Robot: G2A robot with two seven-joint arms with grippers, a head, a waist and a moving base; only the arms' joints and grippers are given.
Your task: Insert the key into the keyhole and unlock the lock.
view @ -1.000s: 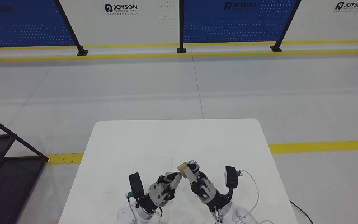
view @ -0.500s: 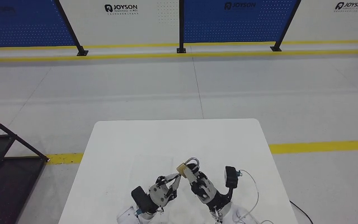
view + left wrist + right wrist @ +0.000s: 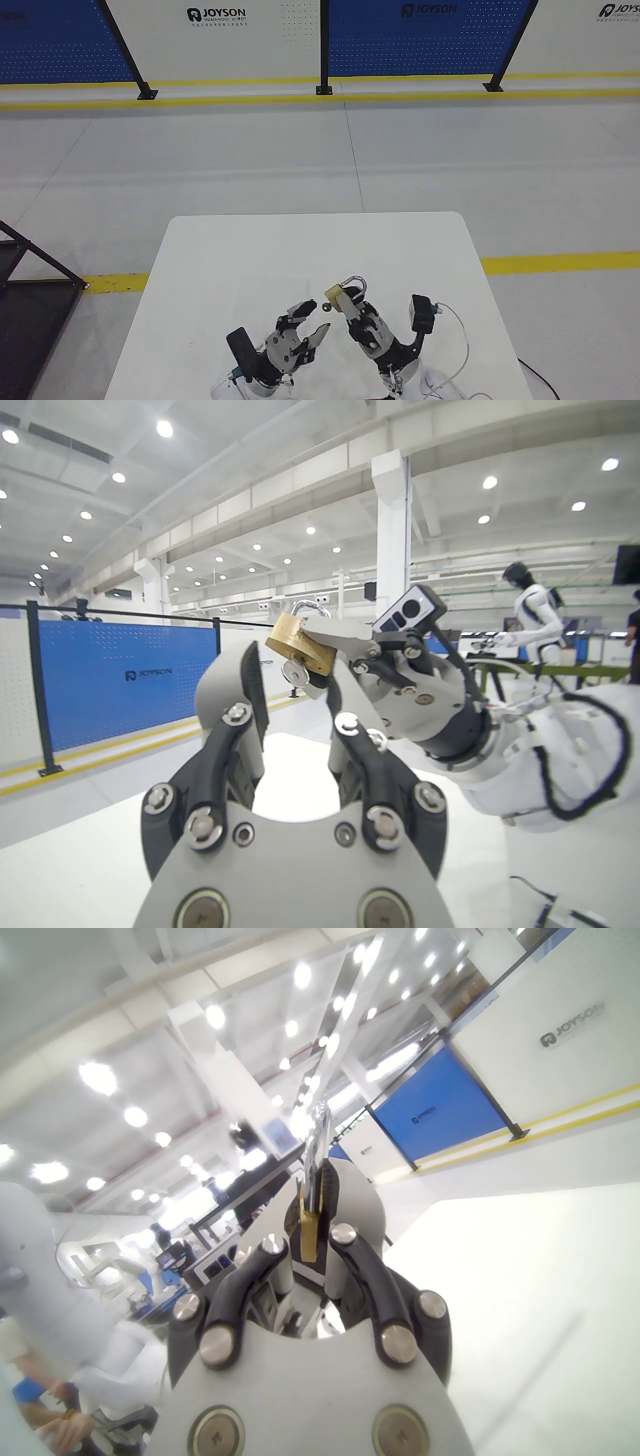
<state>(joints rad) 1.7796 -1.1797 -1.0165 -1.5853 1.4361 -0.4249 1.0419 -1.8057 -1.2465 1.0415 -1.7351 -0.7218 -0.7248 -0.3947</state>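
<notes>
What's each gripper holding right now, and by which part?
Right gripper holds the brass padlock with silver shackle by its brass body. Left gripper is open and holds nothing; the small silver key sits in the keyhole, untouched.

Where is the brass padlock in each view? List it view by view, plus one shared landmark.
Top view: brass padlock over the white table's near half, mid-width.
Left wrist view: brass padlock, key in its underside, gripped by the right hand.
Right wrist view: brass padlock edge-on between that hand's fingers.
Shared landmark: the right hand clamping it.
</notes>
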